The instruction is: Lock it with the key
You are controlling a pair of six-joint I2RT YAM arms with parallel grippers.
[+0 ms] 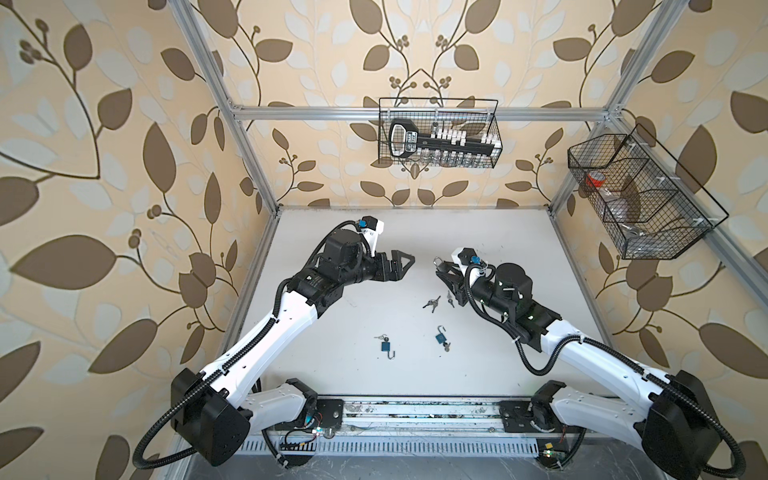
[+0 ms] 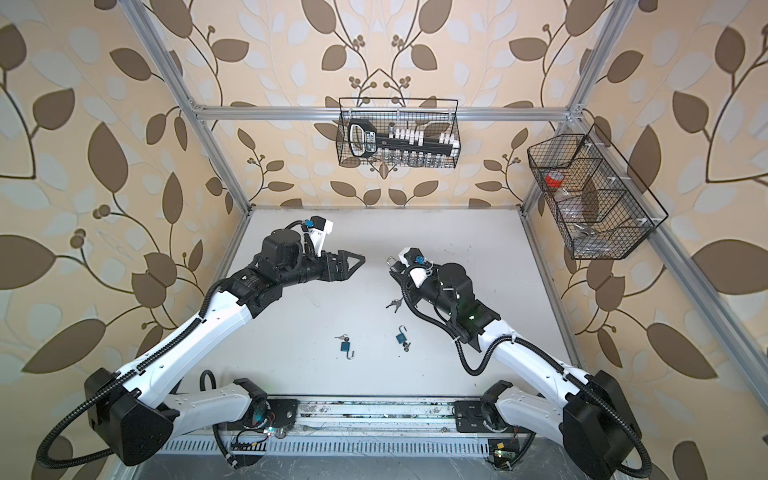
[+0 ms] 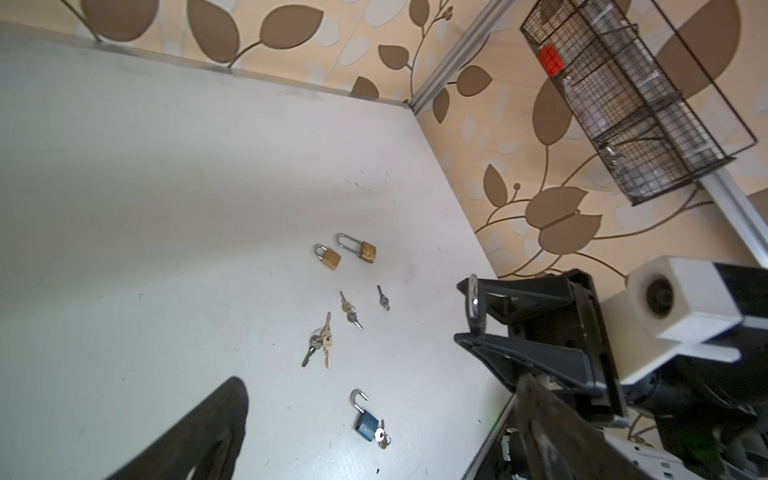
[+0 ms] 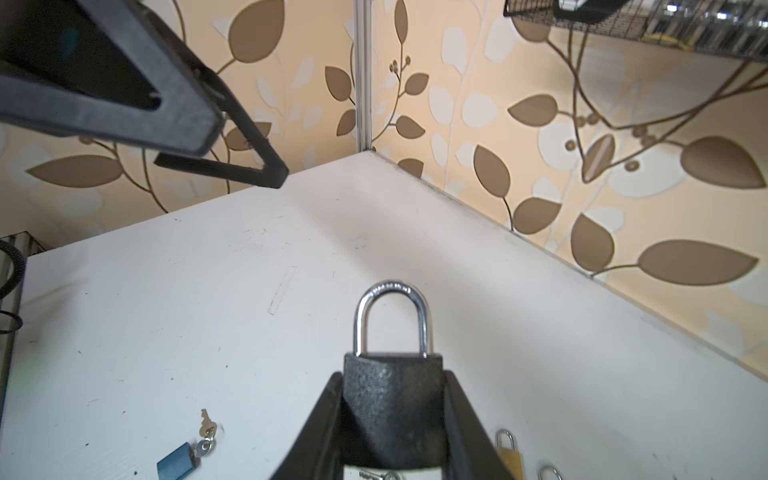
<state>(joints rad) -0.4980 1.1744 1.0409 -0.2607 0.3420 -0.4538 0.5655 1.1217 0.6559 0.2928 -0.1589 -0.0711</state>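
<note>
On your left, the left arm (image 1: 291, 307) hangs above the surface (image 1: 519, 249), its jaws spread wide with nothing between them. Slide right across a short gap and there's your task piece: the black padlock (image 4: 392, 395), pinched by its body in the right jaws and lifted clear of the surface. Its long axis runs along those jaws, with the shackle (image 4: 390, 320) leading out to the far left, straight at your open left jaws (so the left arm is both the free one and the nearer one for any work on it). Both legs of the shackle look seated in the body.

Now the awkward part. The keyhole end sits deep between the right jaws, back toward the wrist, and the right wrist view cuts it off. A glint of metal there might be a key, but you can't be sure. In both top views only the shackle pokes out.

Along the near side, left to right, lie a blue padlock (image 1: 385, 345), a second blue padlock (image 1: 439, 339), both with shackles swung open, and farther back some loose keys (image 1: 432, 302) beside the right arm.
</note>
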